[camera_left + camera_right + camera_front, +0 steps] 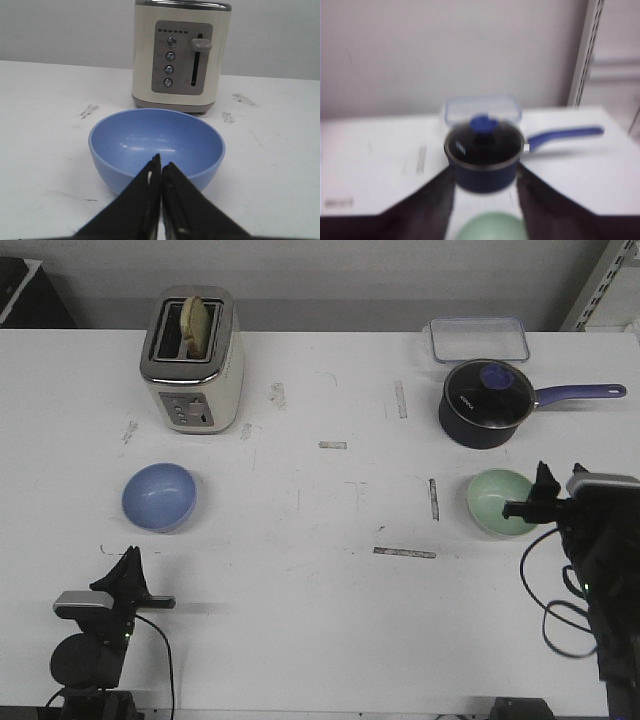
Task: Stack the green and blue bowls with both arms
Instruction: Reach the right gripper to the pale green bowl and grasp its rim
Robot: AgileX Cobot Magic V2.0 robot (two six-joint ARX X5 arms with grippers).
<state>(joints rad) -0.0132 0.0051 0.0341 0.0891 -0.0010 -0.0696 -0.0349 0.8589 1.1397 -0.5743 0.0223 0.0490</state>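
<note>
Item: periwinkle-blue smooth round bowl (159,496), left on white counter (300,570); my left gripper (161,167) clenched, near side. Pale mint-green round bowl (501,502), right; my right gripper (485,195) spread, high above it. Advice: centre over rim before closing.

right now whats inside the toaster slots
One slice of bread stands in a slot of the toaster, its top poking out. The other slot looks dark; its depths and the slice's lower part are hidden by the toaster body.
</note>
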